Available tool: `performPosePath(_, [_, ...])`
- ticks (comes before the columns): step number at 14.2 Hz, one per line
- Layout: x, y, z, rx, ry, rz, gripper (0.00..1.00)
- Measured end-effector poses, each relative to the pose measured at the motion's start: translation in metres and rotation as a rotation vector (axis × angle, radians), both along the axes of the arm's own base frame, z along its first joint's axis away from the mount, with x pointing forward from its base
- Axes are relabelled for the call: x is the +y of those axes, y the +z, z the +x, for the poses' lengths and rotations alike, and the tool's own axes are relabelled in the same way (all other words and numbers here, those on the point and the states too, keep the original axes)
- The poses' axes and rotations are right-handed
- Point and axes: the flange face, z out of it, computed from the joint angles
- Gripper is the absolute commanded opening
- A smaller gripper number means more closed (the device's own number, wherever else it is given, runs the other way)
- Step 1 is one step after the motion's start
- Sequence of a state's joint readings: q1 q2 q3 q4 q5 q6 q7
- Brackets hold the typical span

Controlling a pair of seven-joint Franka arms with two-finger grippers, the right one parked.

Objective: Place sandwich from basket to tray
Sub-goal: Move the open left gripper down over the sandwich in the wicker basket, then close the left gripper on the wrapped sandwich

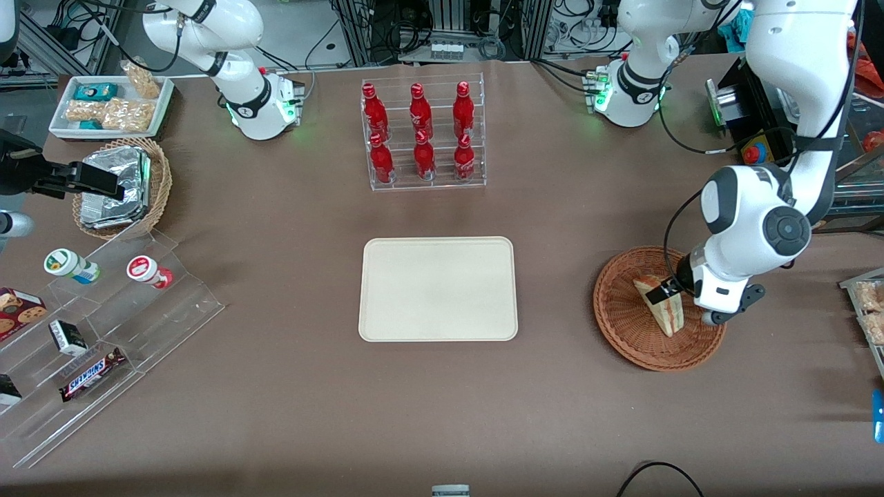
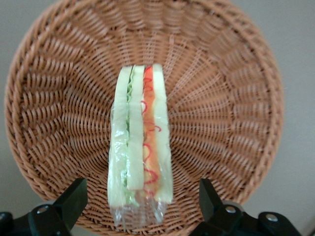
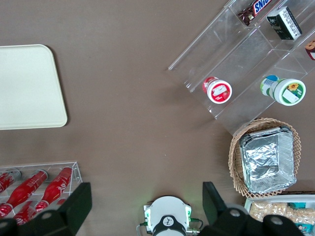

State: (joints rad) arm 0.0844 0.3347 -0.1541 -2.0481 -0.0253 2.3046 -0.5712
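Brown table (image 1: 276, 386) carries everything. On the right side of the table, the basket (image 1: 621, 324) holds the sandwich (image 2: 140, 147) on edge; the gripper (image 2: 140, 206) hangs over it, fingers spread wide, holding nothing. At 9 o'clock from the basket lies the tray (image 1: 438, 288). Closing off-centre could crush the soft bread or slip on the wrap.

Six red bottles (image 1: 421, 134) stand in a clear rack (image 1: 423, 181); foil packets (image 1: 114, 188) fill a tan basket (image 1: 160, 181).

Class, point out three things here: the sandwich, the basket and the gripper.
sandwich (image 2: 140, 142), left wrist view, middle bread layer.
basket (image 1: 621, 314), front view, bare woven floor.
gripper (image 2: 140, 204), left wrist view, open, midway between fingertips, over sandwich.
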Motion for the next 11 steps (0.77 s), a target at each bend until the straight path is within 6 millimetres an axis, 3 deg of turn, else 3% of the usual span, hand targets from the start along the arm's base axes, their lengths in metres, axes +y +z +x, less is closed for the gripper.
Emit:
performPosePath(2, [0.002, -0.016, -0.002, 0.027, 0.004, -0.002, 1.0])
performPosePath(3, [0.004, -0.02, -0.002, 0.033, 0.007, -0.002, 0.95])
performPosePath(4, [0.006, -0.022, -0.002, 0.036, 0.011, -0.002, 0.71])
performPosePath(6, [0.009, -0.026, -0.002, 0.043, 0.015, -0.001, 0.33])
performPosePath(8, [0.011, -0.03, -0.002, 0.049, 0.019, -0.001, 0.23])
performPosePath(11, [0.012, -0.028, 0.0, 0.045, 0.02, -0.001, 0.21])
